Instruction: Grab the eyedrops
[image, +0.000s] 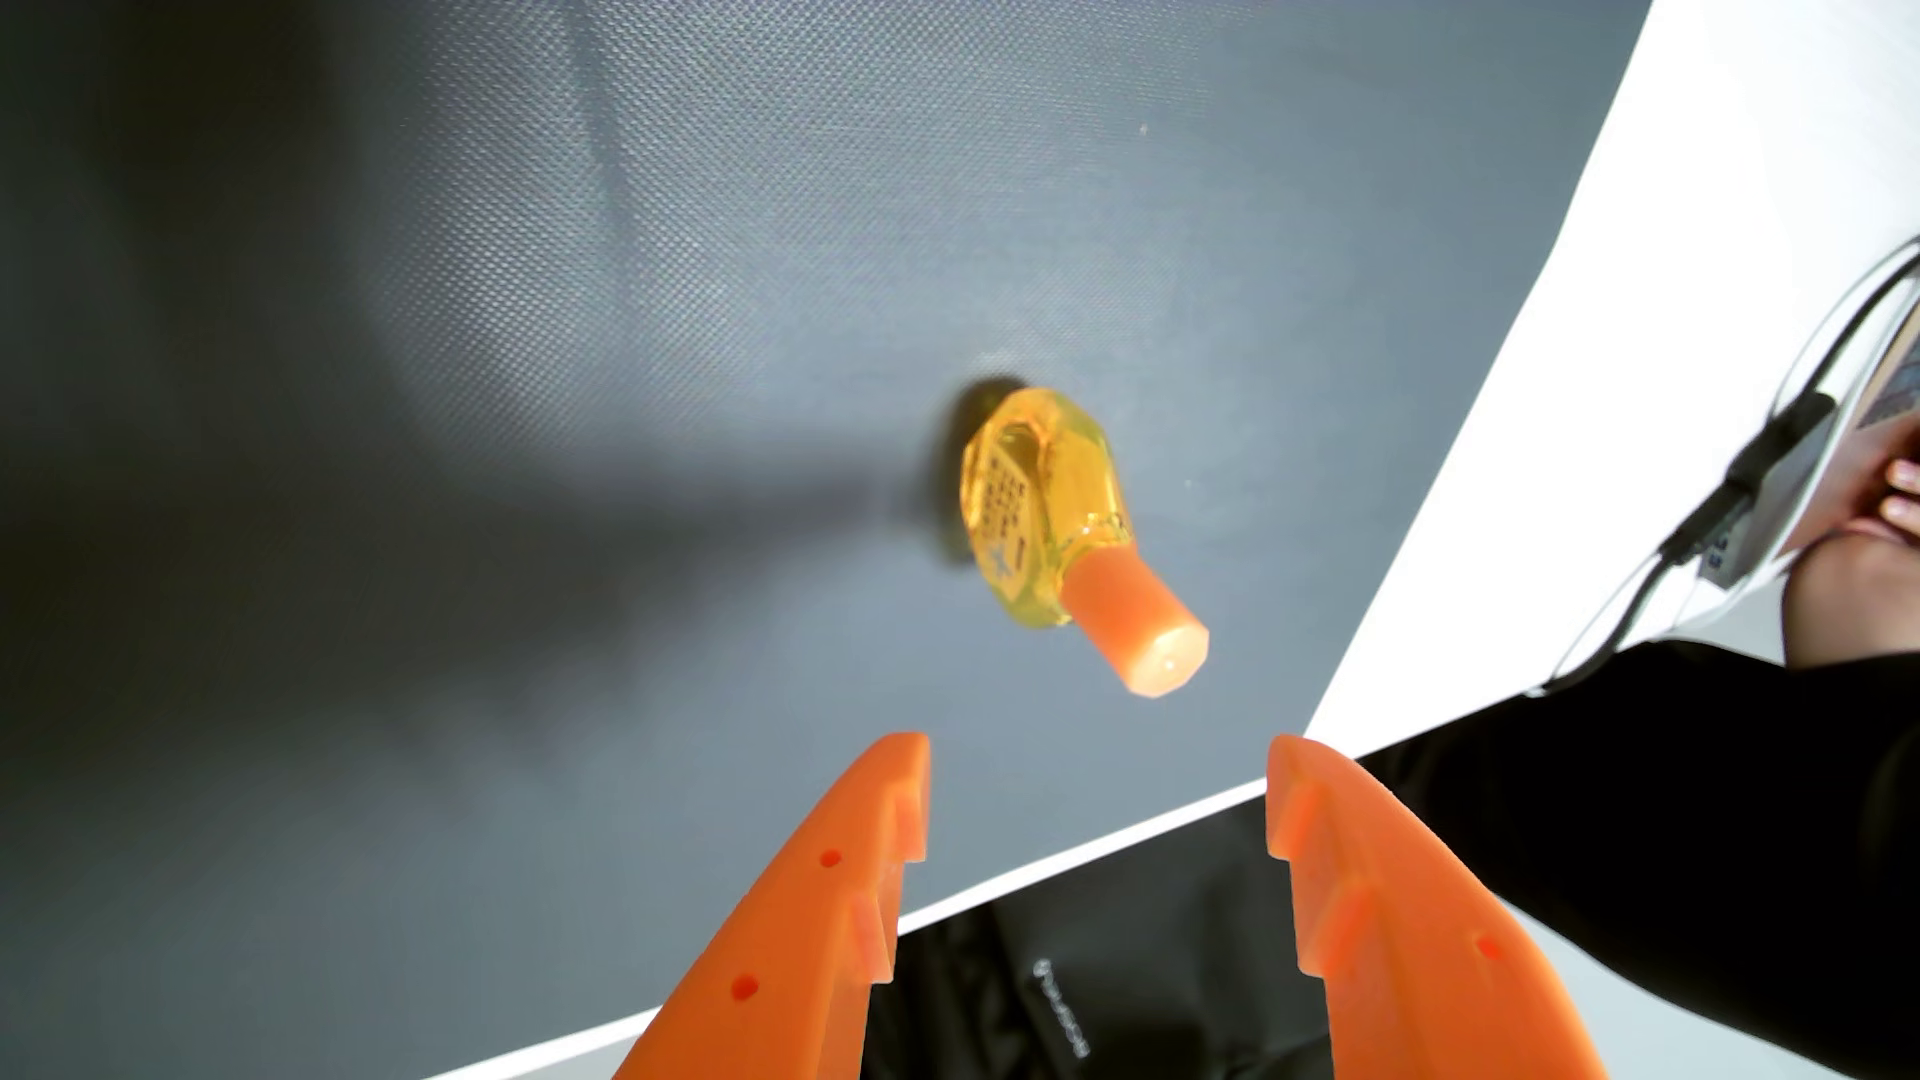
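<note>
The eyedrops (1049, 509) are a small clear yellow bottle with an orange cap, standing on a dark grey mat (520, 415) right of centre in the wrist view. My gripper (1098, 768) has two orange fingers coming in from the bottom edge. It is open, with a wide gap between the fingers and nothing held. The bottle's cap sits just above that gap, apart from both fingertips.
The mat ends in a white table edge (1558, 363) on the right and bottom. A person's black sleeve (1662, 831) and hand (1870, 519) are at the right, beside a cable and a device. A black bag-like object (1091, 976) lies below the mat edge.
</note>
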